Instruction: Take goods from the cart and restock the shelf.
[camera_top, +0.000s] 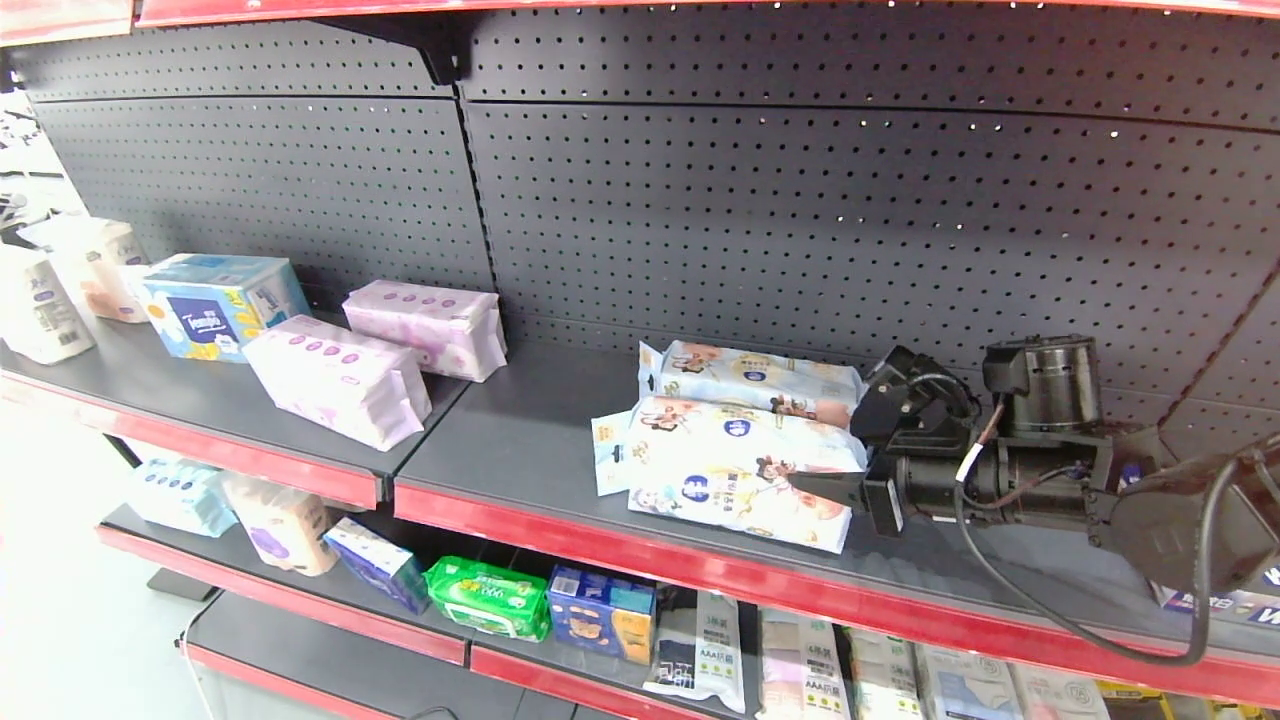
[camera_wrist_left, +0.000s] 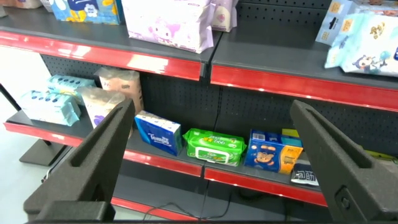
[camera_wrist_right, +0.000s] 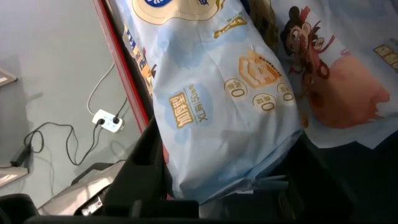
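Note:
Two pale blue diaper packs lie on the middle shelf (camera_top: 520, 450), one (camera_top: 750, 380) behind the other. My right gripper (camera_top: 860, 445) is at the right end of the front pack (camera_top: 730, 470), which rests on the shelf. In the right wrist view this pack (camera_wrist_right: 217, 93) is pinched between the two fingers of the gripper (camera_wrist_right: 230, 180), next to the shelf's red front edge (camera_wrist_right: 124, 68). A second pack (camera_wrist_right: 336, 81) touches it. My left gripper (camera_wrist_left: 211, 162) hangs open in front of the lower shelves, holding nothing. The diaper packs (camera_wrist_left: 367, 37) show up and to its right.
Pink tissue packs (camera_top: 340, 380) and a blue tissue pack (camera_top: 220, 305) stand on the left half of the shelf. The lower shelf holds a green wipes pack (camera_top: 490, 597) and blue boxes (camera_top: 600, 612). A black pegboard (camera_top: 800, 220) backs the shelf. A power strip (camera_wrist_right: 107, 121) lies on the floor.

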